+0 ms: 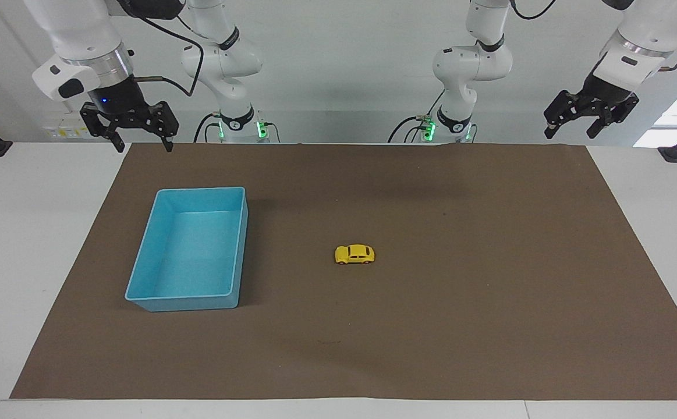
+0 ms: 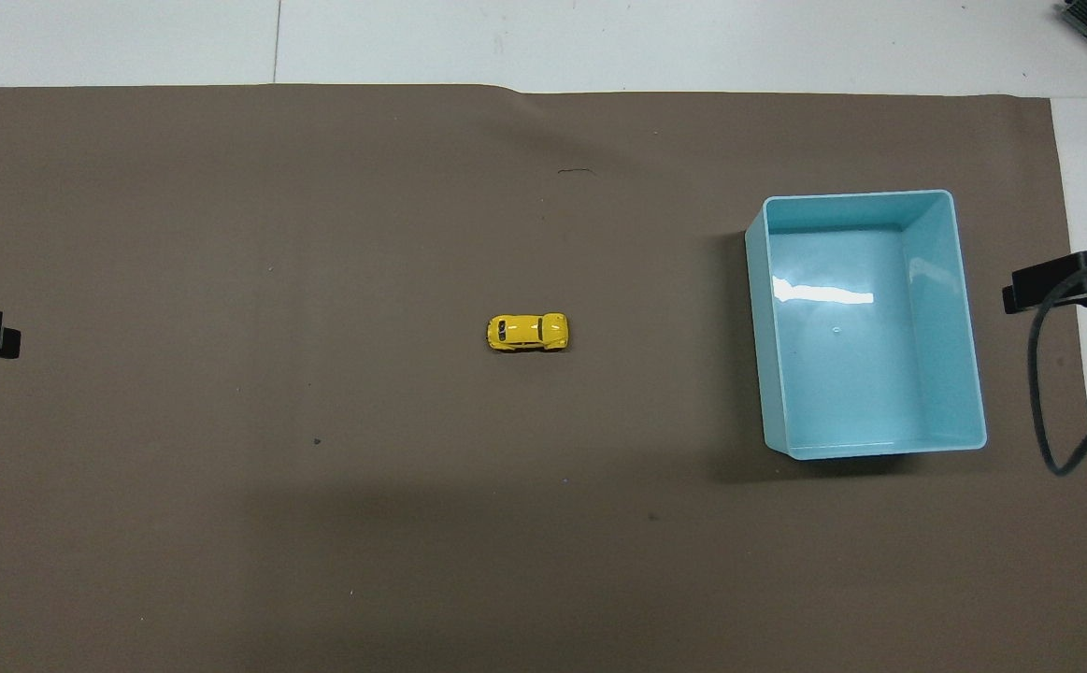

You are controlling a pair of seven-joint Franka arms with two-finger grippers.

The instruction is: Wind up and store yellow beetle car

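Yellow beetle car [image 1: 354,254] is left untouched: the right claw [image 1: 138,139] and left claw [image 1: 571,128] are held raised and spread wide over the table's [image 1: 41,244] robot-side corners, apparently waiting. It is set on the brown mat [image 1: 460,302] mid-table, well apart from the blue tray [image 1: 140,278], seemingly empty, which is placed toward the right arm's end for storage.

No readable text, labels, brands or numbers anywhere in either view.
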